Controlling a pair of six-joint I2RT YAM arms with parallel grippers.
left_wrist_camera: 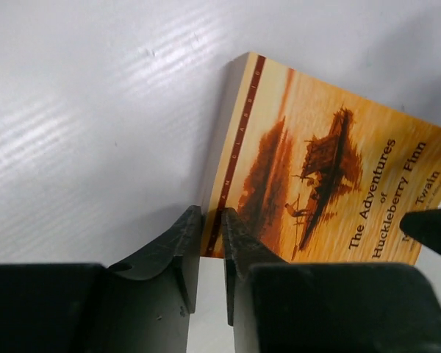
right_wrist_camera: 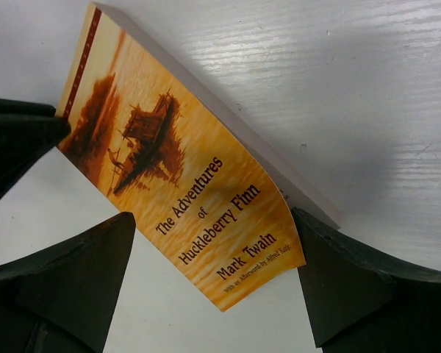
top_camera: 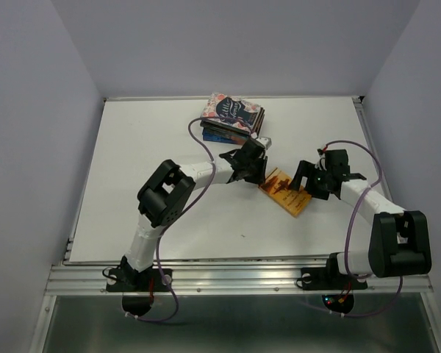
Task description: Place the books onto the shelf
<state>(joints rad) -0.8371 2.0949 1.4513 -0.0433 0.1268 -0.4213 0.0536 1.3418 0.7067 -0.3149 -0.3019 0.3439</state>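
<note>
1. The orange book, "The Adventures of Huckleberry Finn", sits a little right of the middle of the surface, between the left gripper and the right gripper. The other books are stacked at the middle of the far edge. No shelf shows in any view.
2. The left gripper's fingers are drawn nearly together on the book's spine corner and look clamped on it.
3. The right gripper's fingers are wide apart and straddle the author-name end of the cover. One finger is just beside the page edge, and nothing is held.
4. I judge the book to be a fairly thick paperback with a glossy cover, so it is likely slippery and floppy. A pinch at one corner would probably let it droop or swivel.
5. A better hold is across its thickness along the spine, near mid-length, where it should be stiffest. The other gripper could steady the open page edge.
</note>
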